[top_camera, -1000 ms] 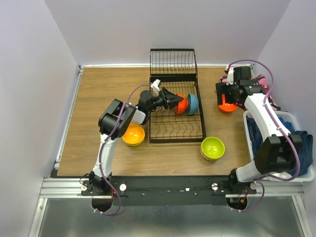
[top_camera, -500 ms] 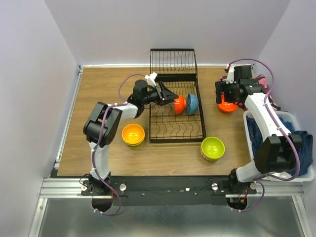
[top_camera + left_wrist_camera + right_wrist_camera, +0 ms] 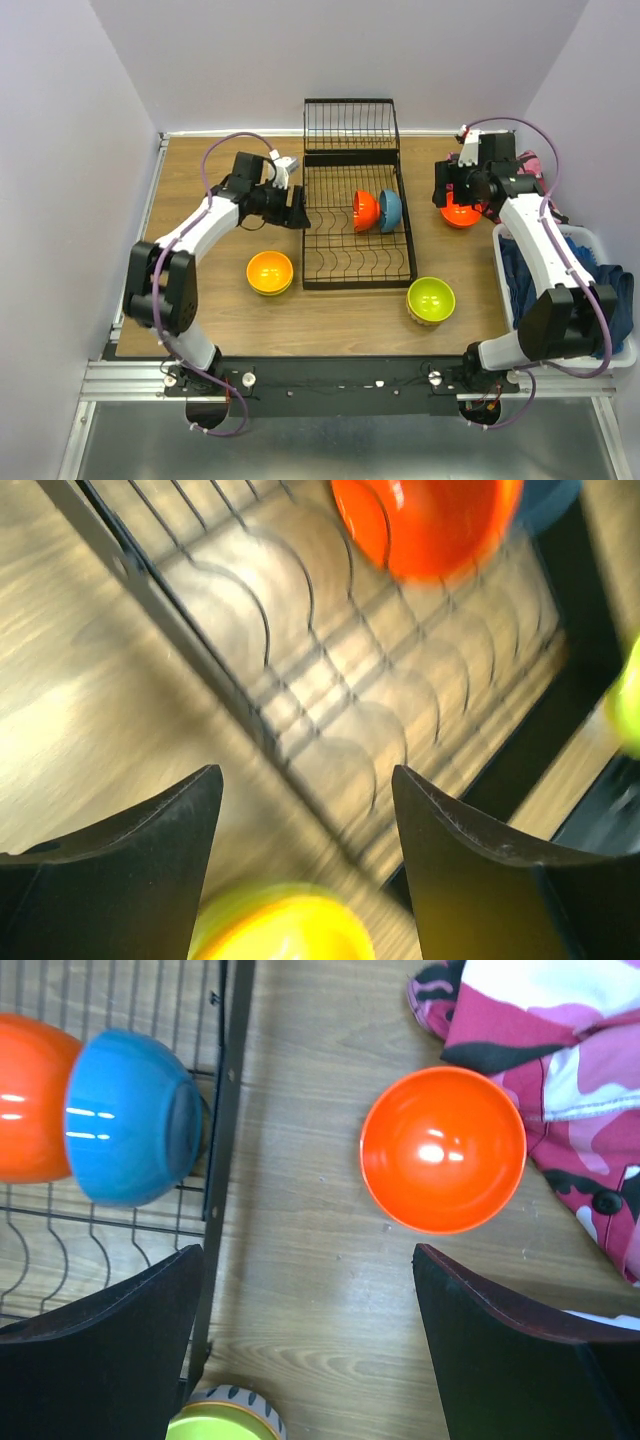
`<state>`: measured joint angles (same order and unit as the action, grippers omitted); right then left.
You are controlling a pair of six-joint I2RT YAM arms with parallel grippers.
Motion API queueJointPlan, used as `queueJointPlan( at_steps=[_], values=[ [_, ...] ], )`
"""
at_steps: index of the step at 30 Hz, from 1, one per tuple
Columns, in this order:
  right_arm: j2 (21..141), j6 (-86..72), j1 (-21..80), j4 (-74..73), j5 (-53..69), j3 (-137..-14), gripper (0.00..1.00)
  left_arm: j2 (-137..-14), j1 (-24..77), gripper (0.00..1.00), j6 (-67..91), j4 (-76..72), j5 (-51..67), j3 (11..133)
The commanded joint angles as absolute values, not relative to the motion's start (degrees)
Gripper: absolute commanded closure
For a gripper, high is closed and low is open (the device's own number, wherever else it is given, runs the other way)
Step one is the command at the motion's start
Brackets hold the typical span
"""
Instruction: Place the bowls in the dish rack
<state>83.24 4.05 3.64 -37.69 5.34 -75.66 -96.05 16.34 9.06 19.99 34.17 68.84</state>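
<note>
The black wire dish rack (image 3: 345, 268) stands mid-table. A red-orange bowl (image 3: 365, 210) and a blue bowl (image 3: 389, 210) stand on edge side by side in its tines. My left gripper (image 3: 298, 212) is open and empty just left of the rack. The left wrist view shows its jaws (image 3: 305, 775) wide apart over the rack's edge (image 3: 190, 645), with the yellow-orange bowl (image 3: 280, 930) below. That bowl (image 3: 270, 272) sits on the table left of the rack. My right gripper (image 3: 309, 1250) is open and empty above bare wood, beside a second red-orange bowl (image 3: 443, 1150). A lime green bowl (image 3: 431, 299) sits front right of the rack.
Pink camouflage cloth (image 3: 560, 1040) lies against the right red-orange bowl. A white laundry basket (image 3: 625, 350) of blue clothes stands at the right table edge. The rack's taller wire basket section (image 3: 350, 125) is at the far end.
My left gripper has drawn back to the left out of the rack, leaving the red-orange bowl standing next to the blue one. The right arm has barely moved.
</note>
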Motion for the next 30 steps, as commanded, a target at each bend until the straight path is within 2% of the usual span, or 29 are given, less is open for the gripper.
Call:
queueJointPlan(
  at_steps=[1,6,11,20,23,30],
  values=[
    [79.54,4.21,3.16,-35.16,9.05,-73.92,0.07,-84.57,16.87,0.23,-16.67,35.84,32.52,66.19],
    [77.96,5.36,3.34,-33.58,8.79,-72.33,0.07,-75.0,17.14,0.3,-39.14,46.92,31.99,61.62],
    [76.12,6.58,3.25,-34.01,10.54,-71.81,0.07,-69.35,18.54,0.31,-54.65,55.88,30.51,55.12],
    [77.51,17.13,3.25,-36.39,6.69,-68.55,0.08,-66.62,20.83,0.32,-50.99,51.6,28.04,50.09],
    [79.62,15.57,2.99,-36.21,3.08,-69.34,0.09,-67.59,20.83,0.32,-47.21,50.36,28.12,52.11],
    [82.18,14.06,2.9,-36.74,6.86,-71.8,0.1,-68.11,21.0,0.34,-46.14,47.03,26.72,51.24]
  ],
)
